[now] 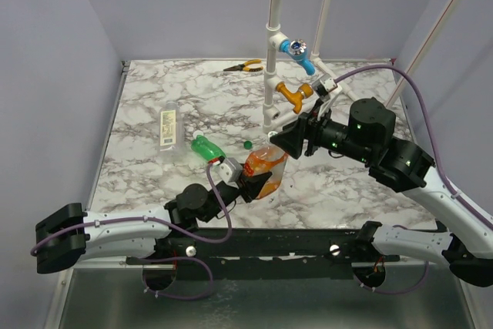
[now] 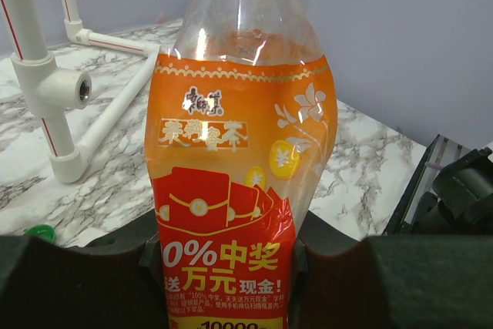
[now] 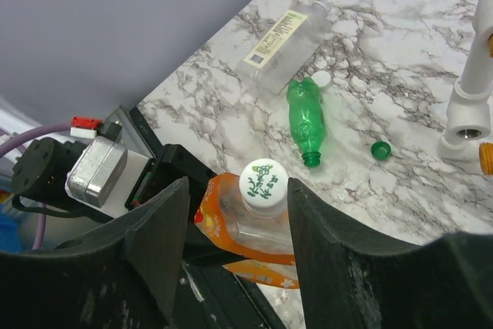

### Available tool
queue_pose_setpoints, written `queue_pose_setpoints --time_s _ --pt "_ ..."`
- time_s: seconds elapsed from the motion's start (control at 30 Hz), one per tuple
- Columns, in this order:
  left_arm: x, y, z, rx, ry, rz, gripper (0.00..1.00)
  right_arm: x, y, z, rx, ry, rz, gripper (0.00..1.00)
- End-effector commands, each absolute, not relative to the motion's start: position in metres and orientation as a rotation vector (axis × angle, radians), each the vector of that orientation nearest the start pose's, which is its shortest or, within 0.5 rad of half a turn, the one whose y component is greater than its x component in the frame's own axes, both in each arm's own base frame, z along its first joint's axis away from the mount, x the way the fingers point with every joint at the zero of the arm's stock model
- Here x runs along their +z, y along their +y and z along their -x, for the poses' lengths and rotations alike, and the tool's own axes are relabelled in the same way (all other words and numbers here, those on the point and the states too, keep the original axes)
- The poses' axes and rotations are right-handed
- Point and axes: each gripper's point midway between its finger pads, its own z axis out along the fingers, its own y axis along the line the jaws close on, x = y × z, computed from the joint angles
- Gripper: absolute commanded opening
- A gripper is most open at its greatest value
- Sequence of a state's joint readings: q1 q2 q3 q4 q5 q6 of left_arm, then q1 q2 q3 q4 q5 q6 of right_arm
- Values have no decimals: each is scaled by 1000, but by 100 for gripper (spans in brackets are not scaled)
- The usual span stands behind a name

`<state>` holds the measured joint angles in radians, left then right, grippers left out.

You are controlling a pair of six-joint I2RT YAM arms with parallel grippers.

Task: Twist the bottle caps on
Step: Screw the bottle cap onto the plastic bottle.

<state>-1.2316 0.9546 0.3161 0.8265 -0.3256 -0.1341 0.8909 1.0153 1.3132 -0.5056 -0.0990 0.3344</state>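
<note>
Orange bottle (image 2: 231,190) capped, two bottles to go.
My left fingers (image 2: 77,283) clamp it upright, white cap (image 3: 263,181) seated on its neck; my right fingers (image 3: 154,252) stand open either side of that cap, so tightness I can't confirm. Beyond the orange bottle, green bottle (image 3: 306,119) and clear bottle (image 3: 285,44) lie uncapped on the surface (image 1: 347,190), green cap (image 3: 380,149) and second white cap (image 3: 322,78) loose nearby.

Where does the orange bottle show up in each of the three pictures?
Top external: the orange bottle is at the middle of the table, toward its near edge.
Left wrist: the orange bottle fills the centre, label facing the camera.
Right wrist: the orange bottle is at bottom centre, seen from above, with a white cap on its neck.
Shared landmark: the loose green cap, lower left in the left wrist view, right of centre in the right wrist view.
</note>
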Motion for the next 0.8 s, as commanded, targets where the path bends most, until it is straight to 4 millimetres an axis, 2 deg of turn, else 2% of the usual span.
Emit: queue_pose_setpoints --time_s 0.0,0.4,0.77 --pt "251 -312 -158 -981 1346 -504 0 386 277 -184 943 1732 617 57" --pt "254 -314 -158 -994 1345 -513 0 370 281 -191 886 1773 632 55" --pt "261 -314 -158 -998 1332 -515 0 359 276 -196 827 1800 619 54"
